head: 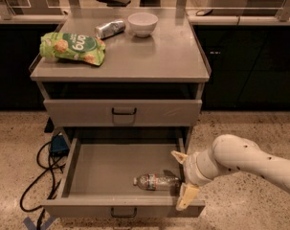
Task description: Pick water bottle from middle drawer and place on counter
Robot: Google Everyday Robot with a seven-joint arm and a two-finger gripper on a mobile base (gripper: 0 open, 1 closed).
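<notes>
End effector (183,177) gapes wide, holding nothing — the water bottle (156,181) lies on its side in the middle drawer (111,169), just to its left, long axis pointing between the fingers (188,196).

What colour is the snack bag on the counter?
Green bag, camera view; pincer open beside the water bottle.

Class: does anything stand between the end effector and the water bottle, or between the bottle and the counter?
Only the closed drawer does, between the bottle and the counter. The end effector, open, sits at the right end of the water bottle lying in the middle drawer. On the counter, chip bag, can and bowl occupy the rear and left.
</notes>
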